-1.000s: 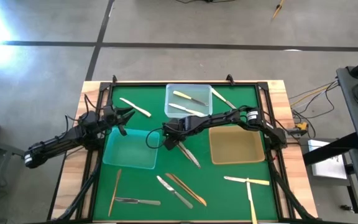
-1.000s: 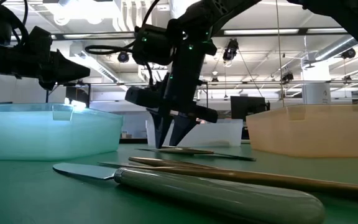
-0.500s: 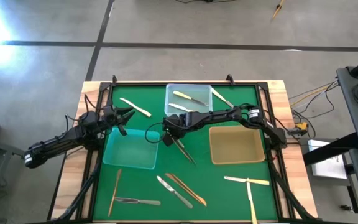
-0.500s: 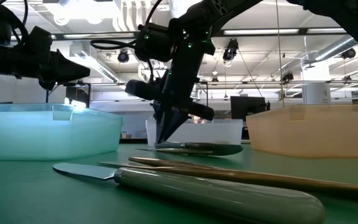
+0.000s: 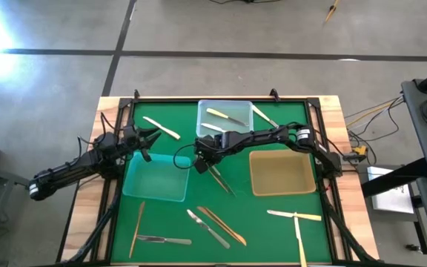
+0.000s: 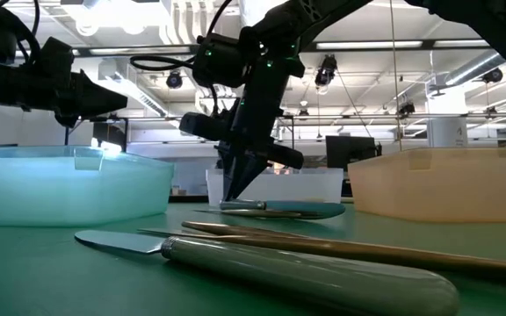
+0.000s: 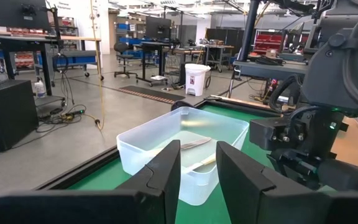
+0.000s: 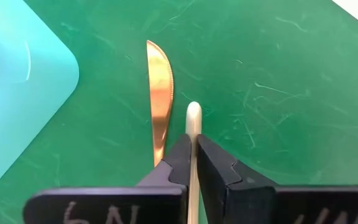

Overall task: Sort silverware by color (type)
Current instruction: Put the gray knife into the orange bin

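My right gripper (image 5: 202,162) reaches from the table's right to the middle of the green mat and is shut on a slim utensil (image 5: 219,180) that has a cream-white rounded end (image 8: 193,112). A coppery knife blade (image 8: 160,93) lies on the mat right beside that end. The utensil runs from the fingers toward the near right. My left gripper (image 7: 197,171) stands open and level at the far left (image 5: 148,137), above the teal tray's corner, touching nothing. More silverware lies scattered on the mat. My right gripper pinches the utensil's cream-white shaft (image 8: 192,149) between its two fingers, a little behind the rounded end, which sticks out past the fingertips. The fingers slant steeply down from the table's right. In the low view the utensil (image 6: 279,209) lies nearly level, close over the mat.
A clear tray (image 5: 202,119) at the far middle holds two utensils. The teal tray (image 5: 156,185) lies left and an amber tray (image 5: 282,174) right. Loose utensils lie near the front (image 5: 213,226), front left (image 5: 137,226), front right (image 5: 296,216) and far left (image 5: 161,127).
My right gripper has shut its spread fingers on the utensil and moved slightly up and toward the far edge. The utensil's gripped end has come along with it, shifting the utensil a little toward the far left.
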Robot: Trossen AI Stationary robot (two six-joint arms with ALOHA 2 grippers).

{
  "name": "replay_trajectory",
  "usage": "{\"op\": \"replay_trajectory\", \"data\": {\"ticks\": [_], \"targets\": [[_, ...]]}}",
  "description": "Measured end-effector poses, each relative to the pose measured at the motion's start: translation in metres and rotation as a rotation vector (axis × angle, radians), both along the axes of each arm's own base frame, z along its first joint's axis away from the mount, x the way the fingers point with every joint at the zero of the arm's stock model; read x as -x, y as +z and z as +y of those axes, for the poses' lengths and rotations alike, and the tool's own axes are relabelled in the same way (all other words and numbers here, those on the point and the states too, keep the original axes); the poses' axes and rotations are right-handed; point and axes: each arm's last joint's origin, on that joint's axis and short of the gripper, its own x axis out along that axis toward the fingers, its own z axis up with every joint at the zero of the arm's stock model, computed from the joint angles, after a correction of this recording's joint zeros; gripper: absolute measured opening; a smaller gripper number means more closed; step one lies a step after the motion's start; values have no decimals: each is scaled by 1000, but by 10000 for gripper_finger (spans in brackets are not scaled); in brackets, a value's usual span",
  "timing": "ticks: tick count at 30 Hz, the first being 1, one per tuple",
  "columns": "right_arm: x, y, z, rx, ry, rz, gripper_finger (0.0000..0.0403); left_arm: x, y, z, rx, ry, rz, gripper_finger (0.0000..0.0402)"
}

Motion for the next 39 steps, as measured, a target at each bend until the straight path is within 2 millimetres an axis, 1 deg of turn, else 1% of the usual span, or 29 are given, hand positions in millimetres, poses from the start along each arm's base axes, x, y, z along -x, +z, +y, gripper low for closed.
{"op": "replay_trajectory", "data": {"ticks": [5,13,17,21,25,29,32,38,39], "targets": [[-1,-6,0,4,10,13,11,0,0,0,0,0,0,87],[-2,-16,-2,5,14,26,56,0,0,0,0,0,0,87],[-3,-15,-2,8,18,17,65,0,0,0,0,1,0,87],[-3,-15,-4,11,13,7,56,0,0,0,0,0,1,87],[-4,-15,-5,10,8,4,23,0,0,0,0,0,0,87],[-4,-15,-6,-2,4,0,22,0,0,0,0,1,1,87],[-3,-10,-6,-14,6,-12,22,0,0,0,0,0,0,87],[1,15,-6,-1,12,-57,22,0,0,0,0,0,1,87],[2,21,-6,3,15,-66,22,0,0,0,0,0,0,87]]}}
